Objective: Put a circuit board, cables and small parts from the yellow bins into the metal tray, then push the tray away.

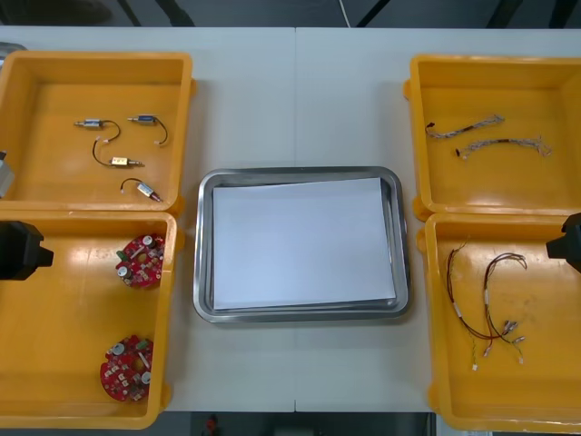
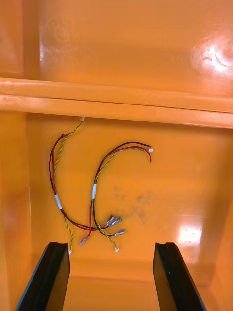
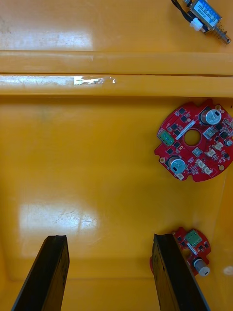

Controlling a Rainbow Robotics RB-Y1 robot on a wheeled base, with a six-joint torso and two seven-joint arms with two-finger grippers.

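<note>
The metal tray [image 1: 300, 172], white inside, lies mid-table with nothing in it. Two round red circuit boards [image 1: 141, 261] [image 1: 126, 368] lie in the near left yellow bin [image 1: 54, 363]. My left gripper [image 3: 110, 238] hangs open over that bin's bare floor, one board [image 3: 194, 141] ahead beyond one finger, the other board [image 3: 191, 245] just outside that finger. In the front view the left gripper [image 1: 18, 250] sits at the bin's outer edge. My right gripper [image 2: 111, 248] is open above the near right bin [image 1: 545, 363], with red and yellow cables [image 2: 94, 194] just ahead of its fingertips.
Several small metal parts [image 1: 118, 150] with black leads lie in the far left bin [image 1: 36, 182]. Two twisted blue and white cables [image 1: 486, 136] rest in the far right bin [image 1: 554, 182]. Bare table lies beyond and in front of the tray.
</note>
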